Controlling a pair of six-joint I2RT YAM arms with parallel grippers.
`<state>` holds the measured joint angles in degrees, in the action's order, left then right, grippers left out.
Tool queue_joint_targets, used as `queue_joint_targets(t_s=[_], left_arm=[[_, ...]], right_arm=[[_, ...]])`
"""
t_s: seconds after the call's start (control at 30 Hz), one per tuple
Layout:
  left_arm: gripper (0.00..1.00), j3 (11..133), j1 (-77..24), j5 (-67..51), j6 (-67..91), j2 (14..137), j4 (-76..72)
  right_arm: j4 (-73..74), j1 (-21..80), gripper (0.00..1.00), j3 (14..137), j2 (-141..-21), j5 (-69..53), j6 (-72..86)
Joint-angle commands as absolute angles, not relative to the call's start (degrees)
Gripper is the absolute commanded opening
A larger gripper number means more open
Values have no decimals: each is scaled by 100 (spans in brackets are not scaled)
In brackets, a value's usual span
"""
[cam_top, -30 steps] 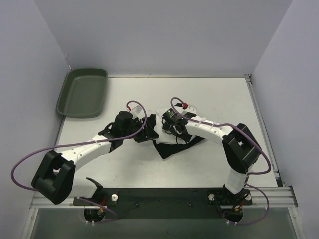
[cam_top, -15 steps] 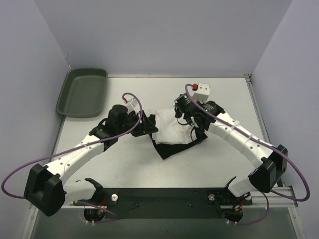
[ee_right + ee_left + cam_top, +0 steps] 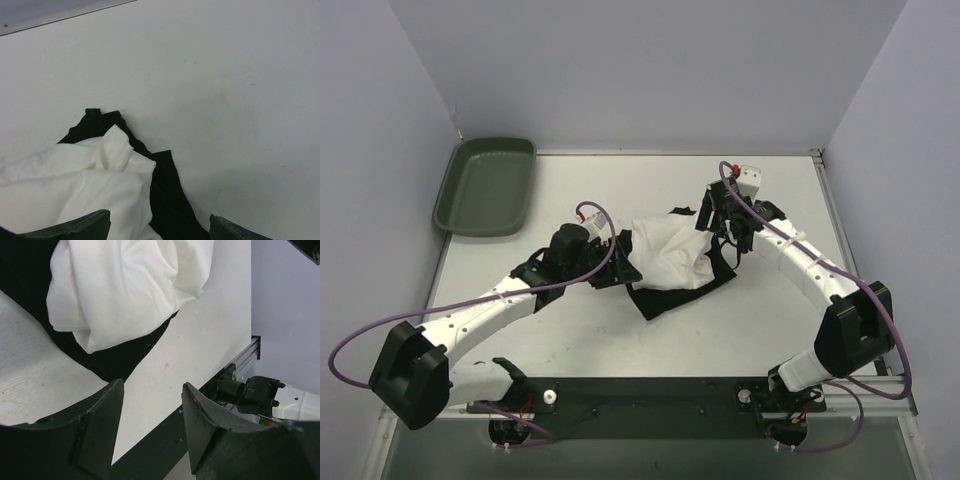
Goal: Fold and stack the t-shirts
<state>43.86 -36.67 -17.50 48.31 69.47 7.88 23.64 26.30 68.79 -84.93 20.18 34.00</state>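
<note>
The white t-shirt (image 3: 665, 255) lies in a crumpled heap on the table (image 3: 780, 185), to the right of the dark green tray (image 3: 485, 187) and somewhat nearer the arm bases than the tray is. It rests on the black t-shirt (image 3: 665, 300), which shows around it as a dark border. There is a broad flap on the side nearer the bases, a strip along the edge farthest from the tray, and a small tab poking out at the far side. Neither shirt touches the tray, and bare table lies between them.

The left gripper (image 3: 620, 262) sits at the edge of the heap that faces the tray. In the left wrist view its fingers (image 3: 100, 415) stand spread with only bare table between them. Just beyond the tips, the white t-shirt (image 3: 125, 285) bulges over the black t-shirt (image 3: 125, 360). This gripper pinches nothing.

The right gripper (image 3: 713, 222) is at the corner of the heap farthest from the tray. In the right wrist view its fingers (image 3: 80, 227) are set wide apart. Folds of the white t-shirt (image 3: 90, 185) and an edge of the black t-shirt (image 3: 165, 195) lie between them. Whether the fingers press on the cloth cannot be told.
</note>
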Motion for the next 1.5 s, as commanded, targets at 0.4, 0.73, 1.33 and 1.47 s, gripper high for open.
queue_joint_targets(t_s=[0.4,0.73,1.33,1.47], left_arm=[[60,4499,-4025,-818,4685,7874,808],[61,4720,-4052,-747,4614,8683,379],[61,5176,-4148,-791,4579,8032,896],[61,5150,-4148,-844,4588,8226,765]], right_arm=[[1494,2584,79,6416,-8912,1257,3516],[1292,2575,78,6267,-9079,1125,3524],[1160,2514,77,6293,-9290,958,3533],[1160,2505,77,6275,-9334,958,3542]])
